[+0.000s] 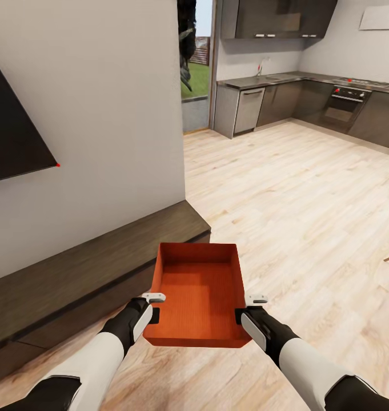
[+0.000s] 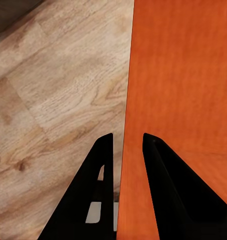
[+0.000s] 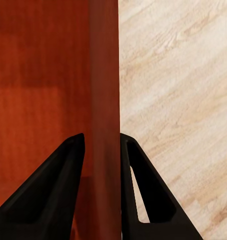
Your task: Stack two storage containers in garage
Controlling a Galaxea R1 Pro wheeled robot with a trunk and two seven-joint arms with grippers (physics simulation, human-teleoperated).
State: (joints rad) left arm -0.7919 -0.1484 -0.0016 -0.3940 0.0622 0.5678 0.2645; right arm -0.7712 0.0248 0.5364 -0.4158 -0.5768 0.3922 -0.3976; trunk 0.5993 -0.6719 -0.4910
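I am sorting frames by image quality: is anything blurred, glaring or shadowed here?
Head view: sharp, evenly lit, a soft shadow inside the storage container. Left wrist view: black fingers lack detail, floor grain slightly soft. Right wrist view: container wall darkly shaded, no glare.

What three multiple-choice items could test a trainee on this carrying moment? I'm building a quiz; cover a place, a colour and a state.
1. Where is the bin?
A. On the dark cabinet
B. Held between both grippers above the wood floor
C. On the kitchen counter

2. What colour is the bin?
A. Blue
B. Grey
C. Orange-red

3. What is inside the bin?
A. Nothing
B. A second bin
C. Books

Answers:
1 B: the left gripper and right gripper clamp its side walls over the wood floor.
2 C: its walls and bottom are orange-red.
3 A: its bare bottom shows in the head view.
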